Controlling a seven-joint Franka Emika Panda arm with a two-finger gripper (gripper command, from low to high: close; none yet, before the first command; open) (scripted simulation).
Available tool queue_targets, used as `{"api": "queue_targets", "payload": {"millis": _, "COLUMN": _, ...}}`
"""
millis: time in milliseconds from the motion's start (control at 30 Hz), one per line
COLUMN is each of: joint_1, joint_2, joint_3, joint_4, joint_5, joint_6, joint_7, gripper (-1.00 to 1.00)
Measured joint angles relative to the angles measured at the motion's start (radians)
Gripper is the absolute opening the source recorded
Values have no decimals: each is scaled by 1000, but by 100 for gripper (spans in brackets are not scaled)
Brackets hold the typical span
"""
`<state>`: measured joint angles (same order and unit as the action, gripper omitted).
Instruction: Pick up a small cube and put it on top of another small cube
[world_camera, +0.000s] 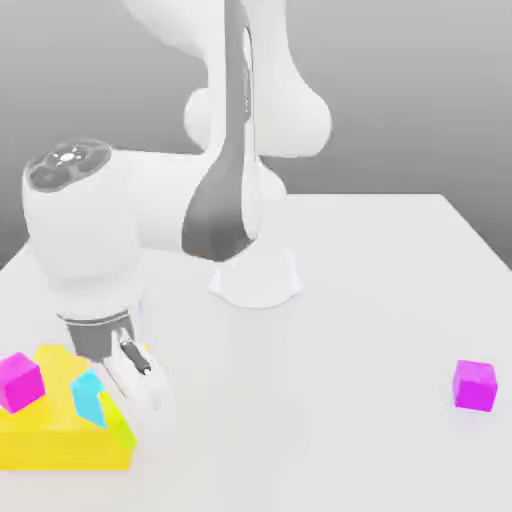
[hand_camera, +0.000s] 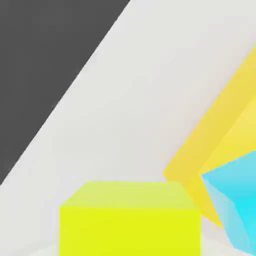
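You've got the gripper (world_camera: 130, 402) clenched on the lime cube (world_camera: 116, 422), lower left of the exterior view and right by the cyan cube (world_camera: 86, 396), so I'd lift clear before going sideways, then level it over cyan and ease down. Can't make out the fingertips behind the hand there, or whether the cubes touch.

Beside the yellow slab (world_camera: 65, 450), the gripper (world_camera: 128, 385) partly hides the lime cube (world_camera: 118, 422); its fingertips I can't make out.
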<state>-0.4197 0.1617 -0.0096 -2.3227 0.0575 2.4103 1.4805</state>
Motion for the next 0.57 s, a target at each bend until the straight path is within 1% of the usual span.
{"api": "queue_targets", "payload": {"millis": 100, "joint_1": -70, "joint_2": -38, "joint_3": -68, "joint_4": 56, "joint_5": 32, "joint_6": -90, "joint_7": 67, "gripper": -100}}
{"api": "queue_targets", "payload": {"millis": 167, "joint_1": -104, "joint_2": -71, "joint_3": -91, "joint_4": 43, "joint_5": 27, "joint_6": -95, "joint_7": 127, "gripper": -100}}
{"api": "queue_targets", "payload": {"millis": 300, "joint_1": -136, "joint_2": -147, "joint_3": -104, "joint_4": -56, "joint_5": -31, "joint_6": -29, "joint_7": 279, "gripper": -100}}
{"api": "queue_targets", "payload": {"millis": 367, "joint_1": -151, "joint_2": -128, "joint_3": -104, "joint_4": -90, "joint_5": -45, "joint_6": 34, "joint_7": 315, "gripper": -100}}
{"api": "queue_targets", "payload": {"millis": 433, "joint_1": -146, "joint_2": -70, "joint_3": -100, "joint_4": -109, "joint_5": -38, "joint_6": 113, "joint_7": 317, "gripper": -100}}
{"api": "queue_targets", "payload": {"millis": 467, "joint_1": -146, "joint_2": -44, "joint_3": -98, "joint_4": -115, "joint_5": -33, "joint_6": 146, "joint_7": 314, "gripper": 100}}
{"api": "queue_targets", "payload": {"millis": 567, "joint_1": -146, "joint_2": -44, "joint_3": -98, "joint_4": -115, "joint_5": -32, "joint_6": 146, "joint_7": 314, "gripper": 100}}
